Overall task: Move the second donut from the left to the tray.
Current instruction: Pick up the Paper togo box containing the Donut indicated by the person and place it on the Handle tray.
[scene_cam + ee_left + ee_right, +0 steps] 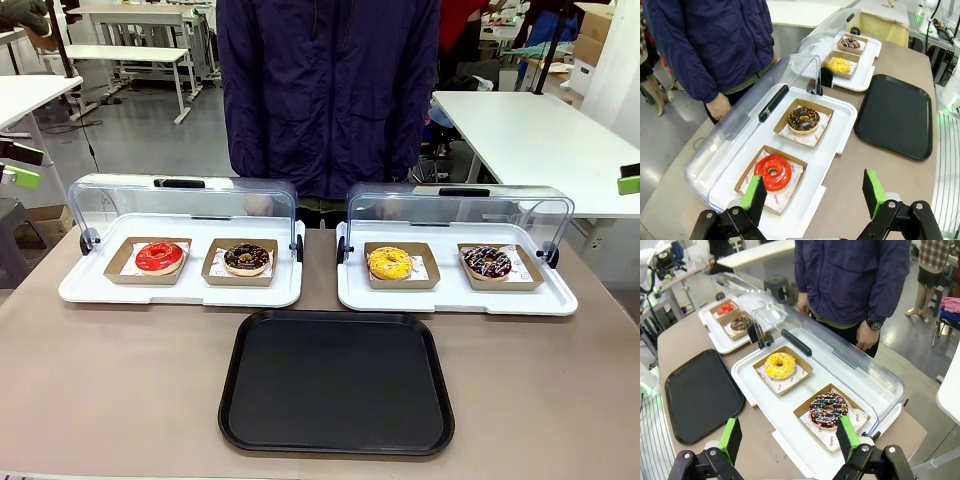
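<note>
both grippers stand wide apart, nothing held. left gripper (815,194) hangs nearest the red donut (772,171), so it could grab the wrong one, or snag the tipped-back lid (760,107). choc donut w/ tan bits (246,258) sits in its cardboard dish (240,276) on the left white tray (180,292). pads may squash the glaze. black tray (335,380) is bare. right gripper (789,436) is by the right white tray (455,298), w/ yellow donut (390,262) & sprinkled donut (487,262).

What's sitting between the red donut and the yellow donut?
The chocolate-glazed donut in its brown dish, then a bare strip of table. The front view shows this.
</note>
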Robot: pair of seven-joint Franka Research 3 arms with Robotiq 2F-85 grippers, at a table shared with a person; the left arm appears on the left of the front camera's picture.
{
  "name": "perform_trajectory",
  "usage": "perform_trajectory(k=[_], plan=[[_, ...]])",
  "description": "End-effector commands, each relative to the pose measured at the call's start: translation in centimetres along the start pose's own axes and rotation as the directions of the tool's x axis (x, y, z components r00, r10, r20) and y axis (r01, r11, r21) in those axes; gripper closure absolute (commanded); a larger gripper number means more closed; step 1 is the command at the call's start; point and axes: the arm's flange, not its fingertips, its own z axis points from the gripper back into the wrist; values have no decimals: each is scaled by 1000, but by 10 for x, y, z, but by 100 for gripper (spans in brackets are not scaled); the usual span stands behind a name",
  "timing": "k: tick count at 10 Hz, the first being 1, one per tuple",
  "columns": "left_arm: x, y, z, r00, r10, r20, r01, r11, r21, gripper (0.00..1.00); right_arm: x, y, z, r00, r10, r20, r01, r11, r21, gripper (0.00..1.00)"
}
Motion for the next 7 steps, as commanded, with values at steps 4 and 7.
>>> perform_trajectory(k=[4,7], plan=[[2,-1,0,1000,-5,9,5,1000,-4,0,1,0,0,1000,3,6,-3,1000,2,0],[2,-1,0,1000,-5,9,5,1000,-4,0,1,0,0,1000,3,6,-3,1000,2,0]])
